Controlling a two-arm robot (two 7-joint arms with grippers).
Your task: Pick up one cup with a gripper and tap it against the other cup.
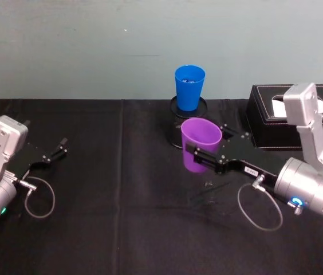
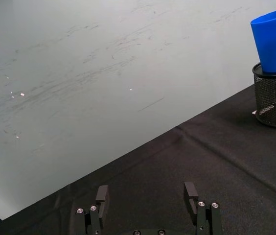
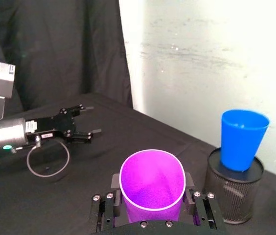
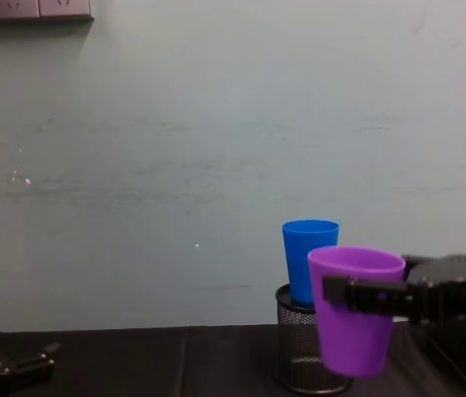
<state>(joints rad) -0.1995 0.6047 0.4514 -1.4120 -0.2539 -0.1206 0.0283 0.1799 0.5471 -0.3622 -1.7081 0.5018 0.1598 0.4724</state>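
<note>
My right gripper [image 1: 207, 143] is shut on the purple cup [image 1: 200, 143], one finger on each side of its body, and holds it upright above the black table. From the right wrist, the purple cup [image 3: 152, 181] sits between the fingers [image 3: 116, 185]. The blue cup [image 1: 189, 86] stands upright on an upturned black wire-mesh pen holder [image 1: 176, 129] at the back centre. A gap separates the purple cup from the blue cup [image 3: 243, 139], which is farther back and higher. In the chest view the purple cup [image 4: 355, 314] hangs in front of the holder [image 4: 295, 347]. My left gripper [image 1: 57, 150] rests open at the left.
A black tissue box [image 1: 264, 123] stands at the back right, close behind my right arm. The table [image 1: 121, 217] is covered in black cloth and ends at a pale wall. The blue cup [image 2: 275, 41] and mesh holder [image 2: 275, 98] lie far from my left gripper [image 2: 146, 191].
</note>
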